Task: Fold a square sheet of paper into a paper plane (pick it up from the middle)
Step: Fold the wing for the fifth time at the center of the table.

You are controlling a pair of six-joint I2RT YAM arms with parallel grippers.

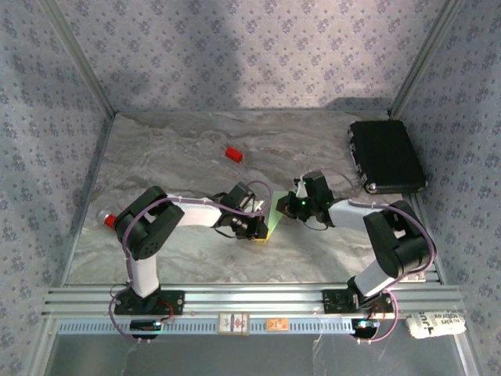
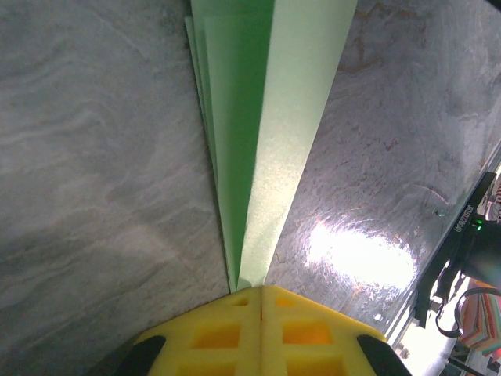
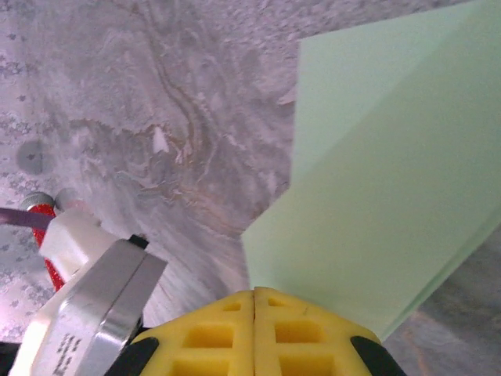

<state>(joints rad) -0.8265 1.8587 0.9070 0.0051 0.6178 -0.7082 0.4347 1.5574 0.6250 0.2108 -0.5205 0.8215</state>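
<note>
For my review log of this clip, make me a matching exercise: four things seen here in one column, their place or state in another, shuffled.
Things:
1 green paper
2 red block
3 black case
4 right gripper

Place or state:
A far right side of the table
B shut on the green paper
C lying alone, beyond the arms
D folded into creased layers

Pairs: 1-D, 2-C, 3-A, 4-B

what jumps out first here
The folded green paper at mid-table, pinched from both sides. The left gripper and right gripper are each shut on it. Behind lie a small red block and, far right, a black case.
</note>
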